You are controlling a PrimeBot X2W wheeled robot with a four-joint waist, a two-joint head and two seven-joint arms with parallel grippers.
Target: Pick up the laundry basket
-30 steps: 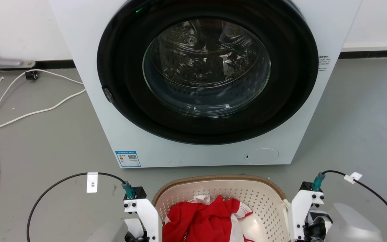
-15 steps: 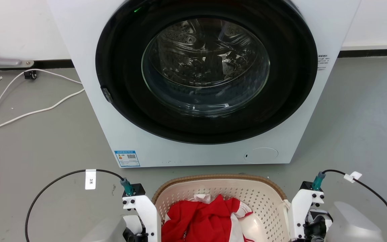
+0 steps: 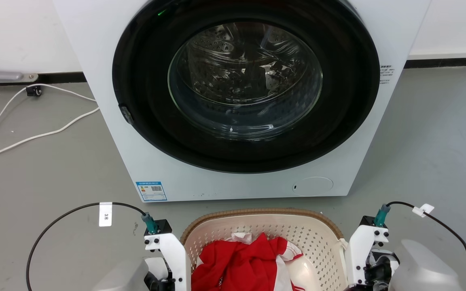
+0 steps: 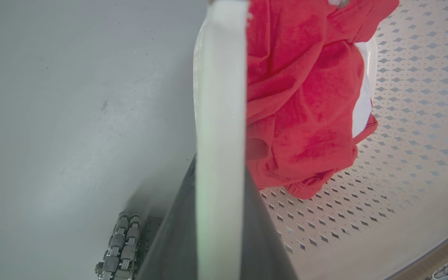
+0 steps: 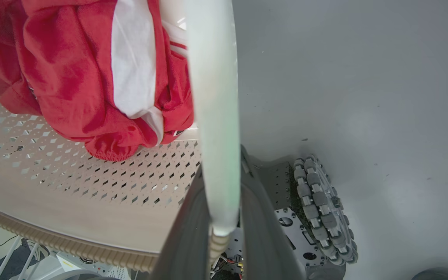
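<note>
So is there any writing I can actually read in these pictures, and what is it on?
"3米": on the white tag on the left black cable.
Blue sticker with a QR code, low on the washer front: print too small to read.
Small dark print near the washer's right edge: too small to read.
Second white tag, lower right: no text legible.

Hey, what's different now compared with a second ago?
Only the camera drifted: the whole head view slid slightly left. The left pincer and right pincer, shut on the basket's handles, keep their places; so do the red clothes and washer.
</note>
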